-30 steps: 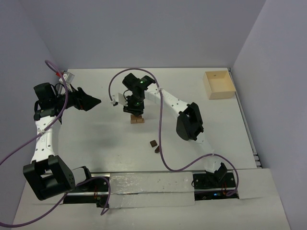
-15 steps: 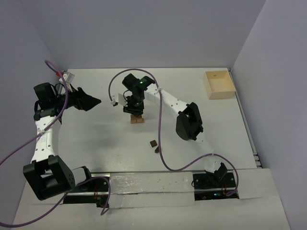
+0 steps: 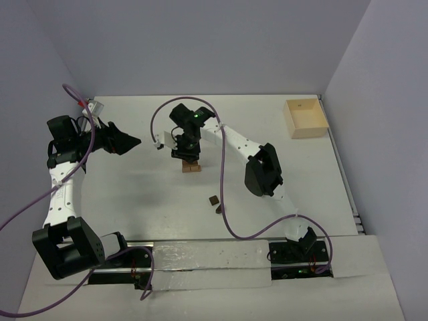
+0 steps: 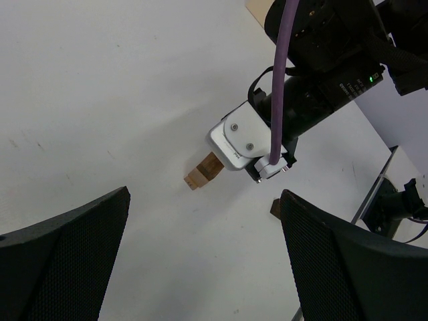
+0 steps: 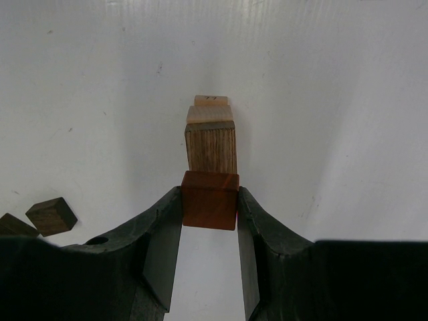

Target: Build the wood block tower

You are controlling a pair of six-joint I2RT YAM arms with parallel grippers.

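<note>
The wood block tower (image 3: 191, 167) stands mid-table, and the right wrist view shows it as a light tan piece (image 5: 210, 101) under a grey-brown grained block (image 5: 210, 148). My right gripper (image 5: 210, 200) points down over it, shut on a reddish-brown block (image 5: 210, 198). That block sits right at the tower's top, and I cannot tell whether they touch. From above, the right gripper (image 3: 187, 152) hides most of the stack. My left gripper (image 3: 134, 142) hangs open and empty to the left. It faces the tower (image 4: 204, 172) across bare table.
Two loose dark brown blocks (image 3: 213, 200) (image 3: 219, 209) lie nearer than the tower, and both also show in the right wrist view (image 5: 51, 215) (image 5: 10, 224). A pale square wooden box (image 3: 305, 118) sits at the far right. A purple cable (image 3: 224, 194) loops past the loose blocks.
</note>
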